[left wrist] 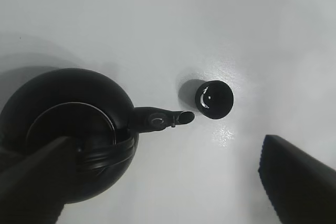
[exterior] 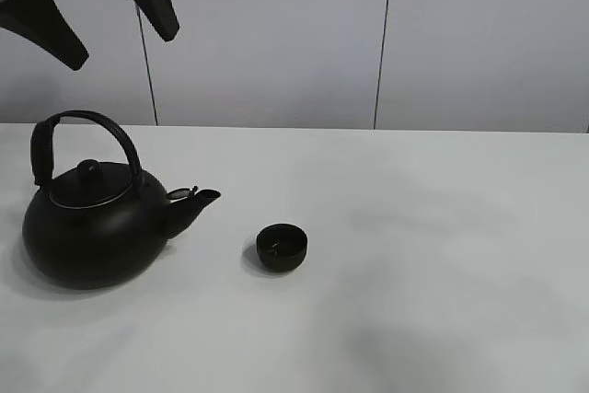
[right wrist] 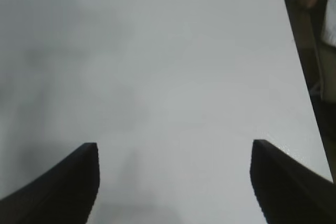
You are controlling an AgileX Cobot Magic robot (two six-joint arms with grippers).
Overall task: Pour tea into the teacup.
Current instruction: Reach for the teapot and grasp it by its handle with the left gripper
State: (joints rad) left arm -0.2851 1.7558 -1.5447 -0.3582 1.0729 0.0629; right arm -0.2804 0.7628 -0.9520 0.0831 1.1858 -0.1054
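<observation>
My left claw hung high above the kettle, its 2 fingers spread wide and gripping nothing. My right claw did not show in the high view. Its own camera showed its 2 fingers well apart over the white table, holding nothing. The teacup stood upright on the table, near the kettle's spout but apart from it, on the side the spout pointed to. The kettle sat upright with its lid on and its handle raised.
</observation>
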